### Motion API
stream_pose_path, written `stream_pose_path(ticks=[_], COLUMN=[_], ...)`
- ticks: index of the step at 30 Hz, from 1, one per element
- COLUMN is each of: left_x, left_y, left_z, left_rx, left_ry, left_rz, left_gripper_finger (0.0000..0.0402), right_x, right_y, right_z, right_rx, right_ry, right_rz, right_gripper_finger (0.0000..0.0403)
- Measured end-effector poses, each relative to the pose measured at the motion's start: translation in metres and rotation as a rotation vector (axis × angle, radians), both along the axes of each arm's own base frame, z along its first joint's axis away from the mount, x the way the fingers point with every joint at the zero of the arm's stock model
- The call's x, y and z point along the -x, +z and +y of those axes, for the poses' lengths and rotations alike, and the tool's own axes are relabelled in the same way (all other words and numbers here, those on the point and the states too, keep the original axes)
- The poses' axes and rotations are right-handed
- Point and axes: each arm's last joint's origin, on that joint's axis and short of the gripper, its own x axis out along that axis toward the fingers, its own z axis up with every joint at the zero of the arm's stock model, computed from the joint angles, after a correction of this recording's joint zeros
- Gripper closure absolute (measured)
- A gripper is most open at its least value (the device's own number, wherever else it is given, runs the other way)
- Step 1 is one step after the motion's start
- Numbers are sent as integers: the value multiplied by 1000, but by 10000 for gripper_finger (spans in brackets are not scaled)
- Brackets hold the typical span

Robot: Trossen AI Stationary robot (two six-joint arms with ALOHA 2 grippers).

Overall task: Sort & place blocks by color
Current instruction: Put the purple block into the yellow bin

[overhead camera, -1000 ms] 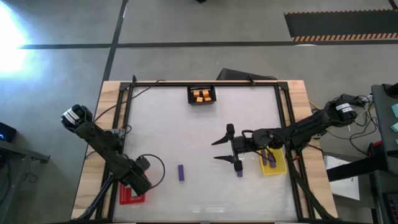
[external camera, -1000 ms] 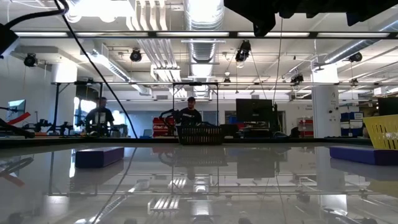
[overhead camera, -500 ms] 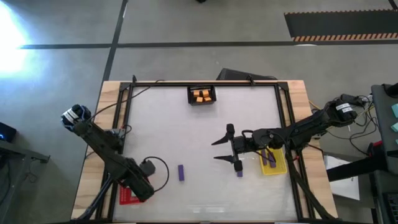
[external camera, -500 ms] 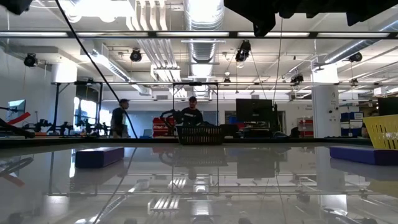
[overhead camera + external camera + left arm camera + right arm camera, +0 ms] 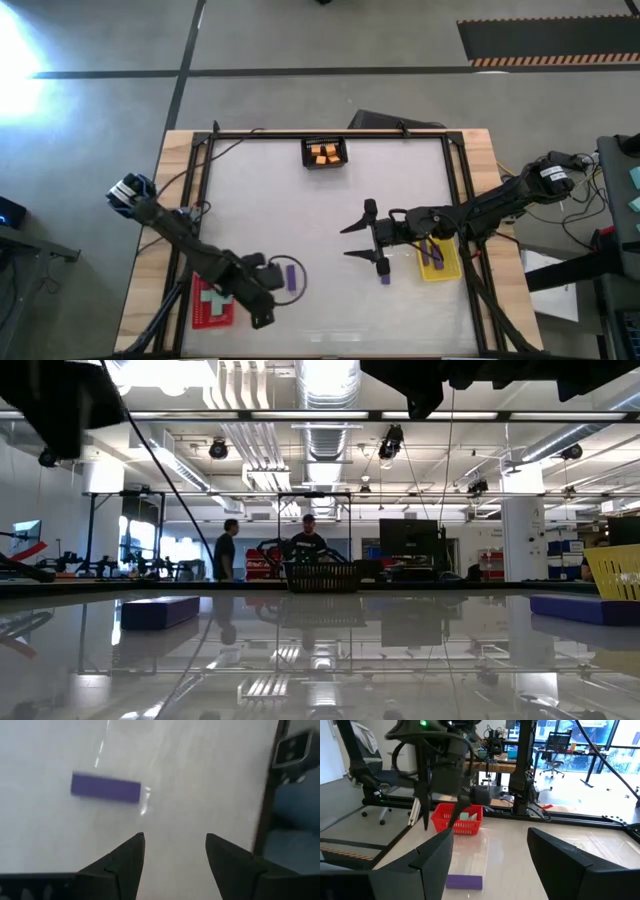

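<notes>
From above, the left pincer [image 5: 262,318] hangs released beside the red tray [image 5: 210,308] holding teal blocks [image 5: 213,300], close to a loose purple block [image 5: 290,277], likely its next pick. The right pincer [image 5: 370,238] waits spread wide mid-table over another purple block [image 5: 385,277], by the yellow tray [image 5: 440,262]; orange blocks [image 5: 325,152] fill the black tray [image 5: 326,164] at the far edge. At table [image 5: 320,660] level, open surface surrounds both loose blocks. Left wrist: bare table lies between fingers [image 5: 125,862] and block.
</notes>
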Motion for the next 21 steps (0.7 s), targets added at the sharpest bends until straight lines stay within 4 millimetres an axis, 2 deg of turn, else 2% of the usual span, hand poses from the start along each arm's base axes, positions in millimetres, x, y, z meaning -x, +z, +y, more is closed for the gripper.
stream_pose_path(ticks=[7,11,16,21], left_x=[-31,-51,-62,-68], left_y=[-9,-25,-47,-54], left_z=[-1,-3,0,14], left_rx=[-191,-279,-400,-469], left_ry=[-400,-622,-880,-1034], left_rz=[-28,-10,77,86], left_gripper_finger=[208,213,227,231], right_x=[0,0,0,0], right_y=[0,0,0,-1], right_z=[0,0,0,0], right_rx=[0,0,0,-1], right_ry=[0,0,0,0], right_rz=[1,0,2,9], right_gripper_finger=[156,156,156,156])
